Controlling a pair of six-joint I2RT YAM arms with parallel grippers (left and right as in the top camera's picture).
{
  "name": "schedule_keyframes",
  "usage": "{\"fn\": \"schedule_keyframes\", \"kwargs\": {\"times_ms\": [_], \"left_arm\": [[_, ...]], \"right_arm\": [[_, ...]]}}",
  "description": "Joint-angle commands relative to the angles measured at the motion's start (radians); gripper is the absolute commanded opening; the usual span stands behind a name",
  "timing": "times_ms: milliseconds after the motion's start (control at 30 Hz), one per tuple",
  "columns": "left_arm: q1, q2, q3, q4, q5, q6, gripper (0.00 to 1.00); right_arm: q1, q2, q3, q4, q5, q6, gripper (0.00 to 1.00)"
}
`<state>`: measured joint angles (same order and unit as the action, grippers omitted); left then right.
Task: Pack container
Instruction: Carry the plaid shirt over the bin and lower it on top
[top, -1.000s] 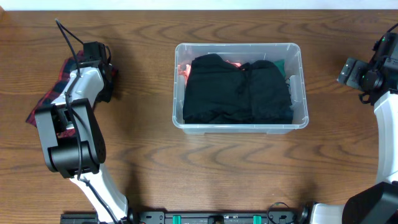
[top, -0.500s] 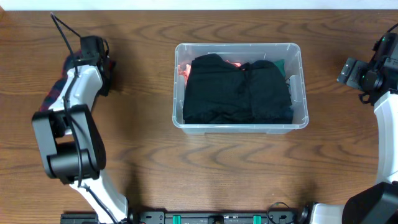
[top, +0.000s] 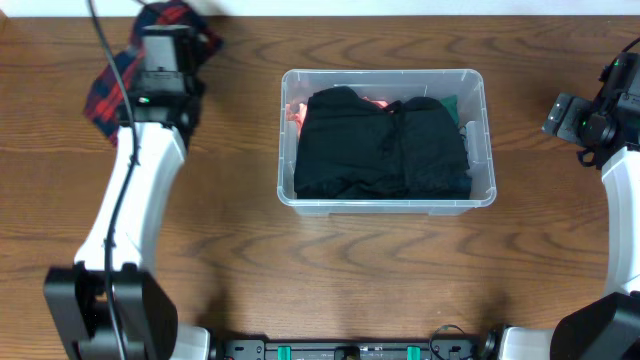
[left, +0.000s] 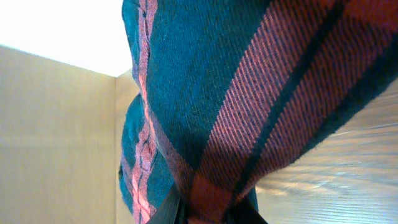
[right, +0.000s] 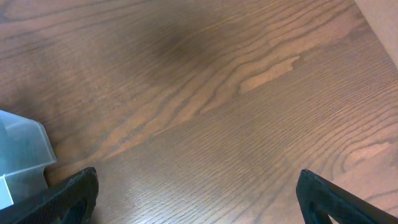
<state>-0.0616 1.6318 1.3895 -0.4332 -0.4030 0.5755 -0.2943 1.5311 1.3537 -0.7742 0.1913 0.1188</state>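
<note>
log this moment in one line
left end effector: shut on plaid cloth, left of container | right end effector: open, empty | container: black clothes on top

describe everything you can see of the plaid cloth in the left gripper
The plaid cloth is a soft woven fabric, dark teal-blue with red bands and thin dark stripes, and a stitched hem along one edge. It is bunched, not folded, and pinched in the shut left gripper near the far left corner of the table. Whether it touches the table cannot be told.
</note>
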Motion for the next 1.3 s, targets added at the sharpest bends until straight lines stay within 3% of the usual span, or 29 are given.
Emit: {"fn": "schedule_keyframes", "kwargs": {"times_ms": [0,267,600,800,1000,1267], "left_arm": [[-0.111,-0.101,0.035,0.002,-0.026,0.056,0.06],[-0.435,-0.217,0.035,-0.003,-0.029,0.051,0.06],[-0.739,-0.163,0.033,-0.014,-0.028,-0.01,0.06],[-0.806,-0.087,0.032,-0.03,-0.028,-0.013,0.06],[-0.808,-0.014,0.032,-0.029,-0.027,-0.106,0.06],[-0.808,0.043,0.03,-0.031,-0.027,-0.106,0.06]], "right_arm": [[-0.003,0.002,0.004,-0.002,0.003,-0.001,0.99],[-0.003,0.002,0.004,-0.002,0.003,-0.001,0.99],[-0.003,0.002,0.004,-0.002,0.003,-0.001,0.99],[-0.003,0.002,0.004,-0.002,0.003,-0.001,0.99],[-0.003,0.002,0.004,-0.002,0.003,-0.001,0.99],[-0.003,0.002,0.004,-0.002,0.003,-0.001,0.99]]}}
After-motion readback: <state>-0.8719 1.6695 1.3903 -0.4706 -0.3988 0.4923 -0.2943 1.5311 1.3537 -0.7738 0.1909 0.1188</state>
